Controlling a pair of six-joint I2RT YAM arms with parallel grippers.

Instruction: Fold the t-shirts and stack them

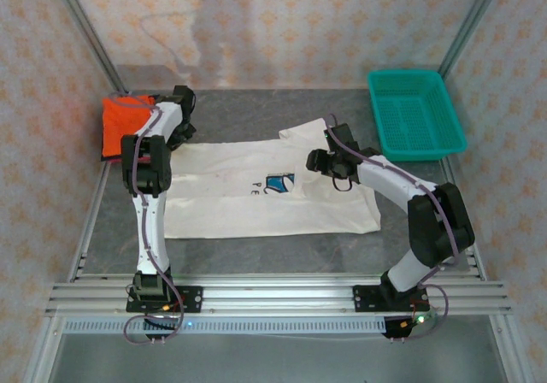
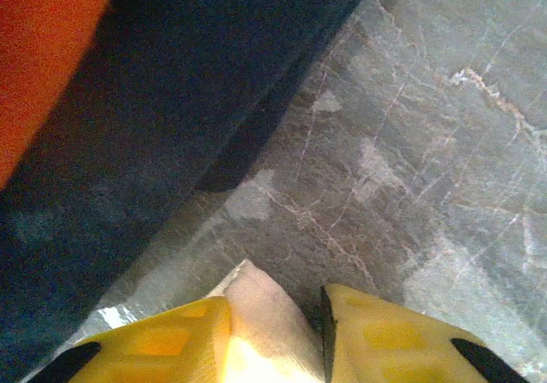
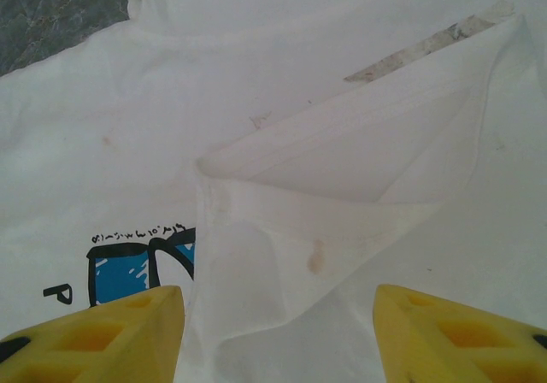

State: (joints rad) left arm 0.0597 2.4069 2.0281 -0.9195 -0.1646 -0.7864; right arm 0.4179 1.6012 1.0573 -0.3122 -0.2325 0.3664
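Left wrist: left hand (image 2: pixel 275 308) straddles white t-shirt (image 2: pixel 261 336) corner, grip unclear; right hand (image 3: pixel 278 315) spread over sleeve (image 3: pixel 342 169). Pinch fully before lifting.

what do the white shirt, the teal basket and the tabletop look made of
White shirt: soft matte cloth; it creases and folds over.
Teal basket: likely moulded plastic, rigid open mesh.
Tabletop: grey, veined like stone, maybe only a printed surface.
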